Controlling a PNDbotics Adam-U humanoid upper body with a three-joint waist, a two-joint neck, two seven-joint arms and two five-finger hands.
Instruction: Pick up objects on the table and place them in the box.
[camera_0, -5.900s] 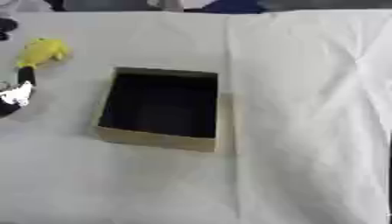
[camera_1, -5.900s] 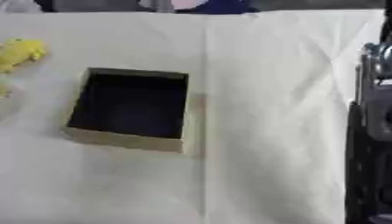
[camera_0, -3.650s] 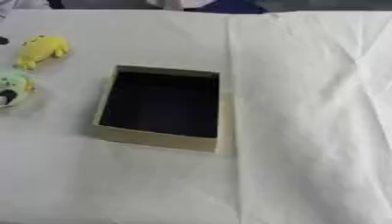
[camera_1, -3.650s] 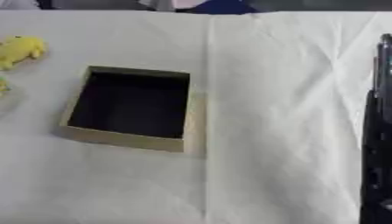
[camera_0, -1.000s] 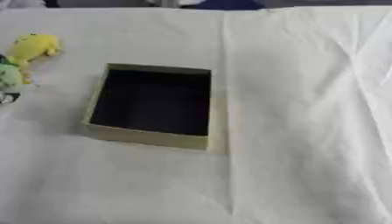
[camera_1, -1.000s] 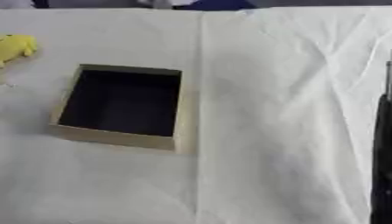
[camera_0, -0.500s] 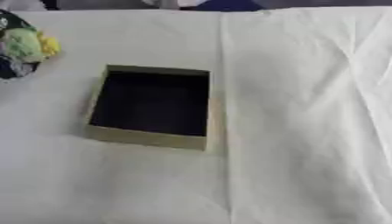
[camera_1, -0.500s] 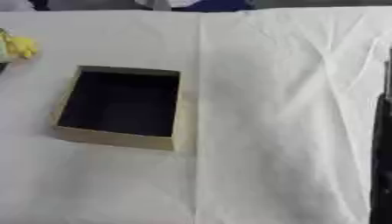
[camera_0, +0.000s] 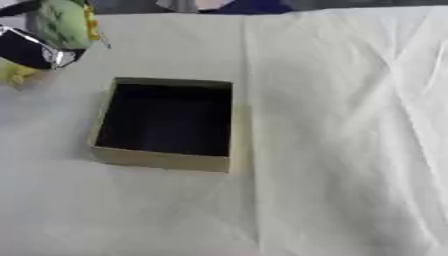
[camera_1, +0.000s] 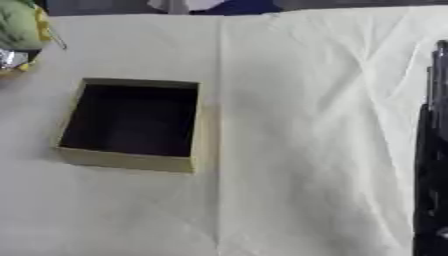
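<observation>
The robot's black left hand (camera_0: 33, 49) shows at the upper left, holding a soft green object with yellow trim (camera_0: 59, 22) (blurred) above the white-clothed table (camera_0: 350, 125), beyond the open tan cardboard box (camera_0: 166, 122). A yellow thing (camera_0: 17, 75) lies beneath. The right hand's (camera_1: 433, 165) fingers cannot be made out.

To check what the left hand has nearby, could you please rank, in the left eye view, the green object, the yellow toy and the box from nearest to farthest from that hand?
Measured from the left hand, at the upper left:
1. Green object: right at the hand, just above it.
2. Yellow toy: on the cloth just below the hand, at the left edge.
3. Box: farthest, toward the middle, open and apparently empty.
</observation>
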